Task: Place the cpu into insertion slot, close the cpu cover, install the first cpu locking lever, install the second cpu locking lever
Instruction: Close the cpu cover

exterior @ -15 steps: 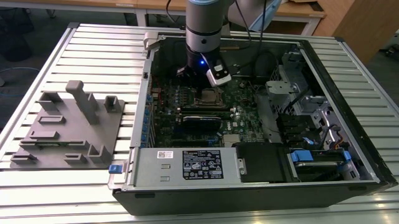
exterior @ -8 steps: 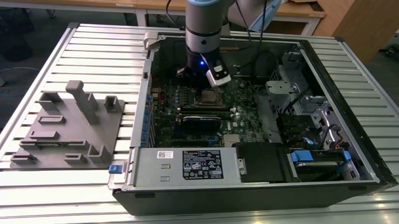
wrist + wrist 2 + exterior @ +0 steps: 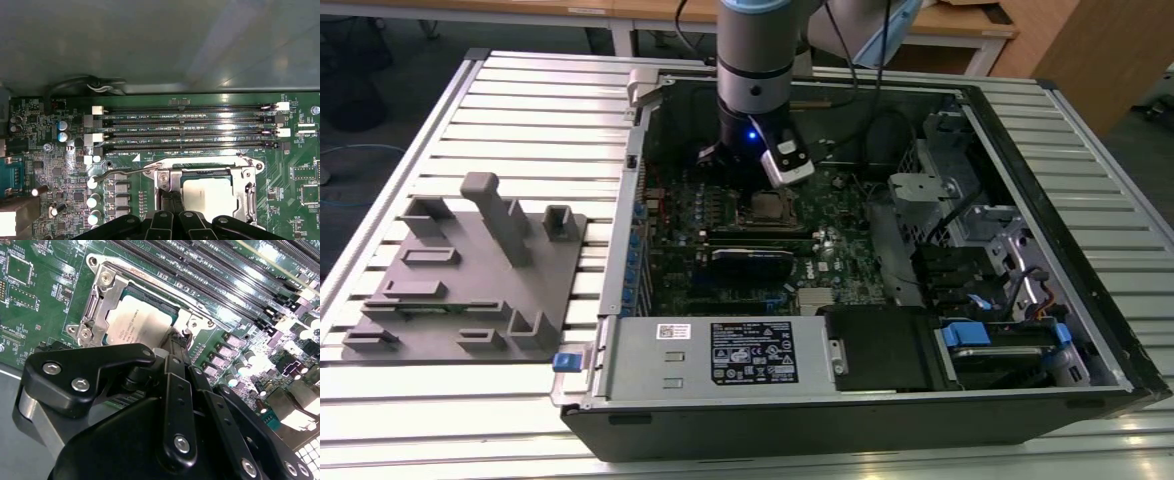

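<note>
The cpu [image 3: 210,194] lies flat in the insertion slot [image 3: 771,208] on the green board, its silvery top [image 3: 134,322] showing through the window of the cpu cover [image 3: 246,192]. The cover [image 3: 98,300] lies down over the chip. One thin wire locking lever [image 3: 125,172] sticks out sideways from the socket's corner. A second lever [image 3: 200,158] runs along the socket's edge beside the memory slots. My gripper [image 3: 171,202] is shut, its dark fingertips [image 3: 176,347] together at the socket's edge next to the cover, with nothing seen between them. In the exterior view the gripper [image 3: 750,185] hangs just above the socket.
The board sits inside an open computer case [image 3: 1067,150] with tall walls. Long black memory slots [image 3: 190,130] run beside the socket, and capacitors [image 3: 92,202] stand near the loose lever. A power supply [image 3: 720,355] and drive bays [image 3: 987,340] fill the case's front. A grey fixture [image 3: 467,270] rests outside.
</note>
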Robot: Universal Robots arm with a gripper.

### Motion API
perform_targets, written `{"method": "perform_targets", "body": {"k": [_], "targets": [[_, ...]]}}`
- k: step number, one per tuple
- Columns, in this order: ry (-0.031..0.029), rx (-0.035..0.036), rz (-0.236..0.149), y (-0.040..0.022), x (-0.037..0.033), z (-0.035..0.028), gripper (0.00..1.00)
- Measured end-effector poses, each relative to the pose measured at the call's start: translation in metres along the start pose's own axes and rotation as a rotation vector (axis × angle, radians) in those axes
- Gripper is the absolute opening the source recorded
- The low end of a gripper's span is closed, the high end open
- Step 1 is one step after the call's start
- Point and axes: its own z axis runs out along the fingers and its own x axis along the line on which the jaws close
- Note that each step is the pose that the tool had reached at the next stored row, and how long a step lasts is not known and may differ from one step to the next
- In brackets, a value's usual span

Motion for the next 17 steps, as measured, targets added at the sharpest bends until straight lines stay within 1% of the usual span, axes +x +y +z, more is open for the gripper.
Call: {"method": "perform_targets", "body": {"k": [2, 4, 10, 17], "targets": [[-0.0007, -0.0011, 0.0, 0.0003, -0.0002, -0.0021, 0.1], [0.0001, 0.0001, 0.0, 0.0001, -0.0001, -0.0054, 0.1], [0.0002, 0.0001, 0.0, 0.0004, -0.0004, -0.0153, 0.1], [0.0002, 0.0001, 0.0, 0.0005, -0.0012, -0.0159, 0.1]]}}
